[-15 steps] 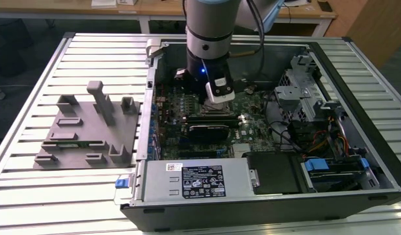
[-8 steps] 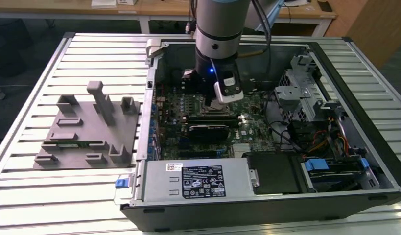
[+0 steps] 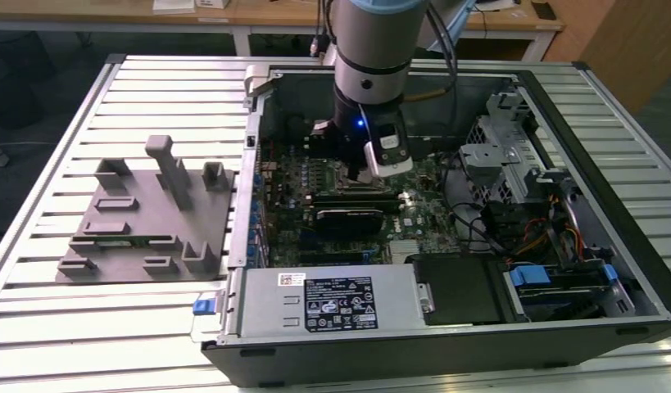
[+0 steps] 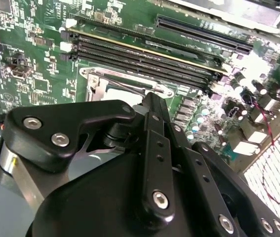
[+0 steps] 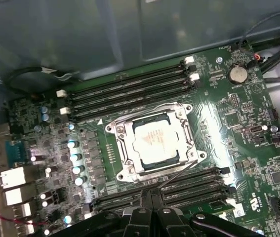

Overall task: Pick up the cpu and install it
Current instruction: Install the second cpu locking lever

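A: Where is the cpu?

B: In the first wrist view the cpu, a pale silver square, lies flat inside the metal socket frame on the green motherboard. It sits level within the frame's opening, with the frame's rim around it on all sides.

A: And the gripper?

B: The gripper hangs over the board just beside the socket, near one bank of memory slots. In the first wrist view its black fingertips stand pressed close together with nothing between them. The second wrist view shows the gripper's black linkage up close, with part of the socket frame beyond it; the chip itself is hidden there behind the finger.

A: What does the exterior view add?

B: It shows the whole scene: the arm reaching straight down into an open computer case that lies on a slatted metal table. On the exterior view's left, outside the case, rests a grey parts fixture. A silver power supply sits at the case's near edge.

A: How many of each thing?

B: One arm, one chip, one socket. The first wrist view shows two banks of memory slots, one on each side of the socket; I count four slots in the far bank. One round coin battery sits near the board's corner.
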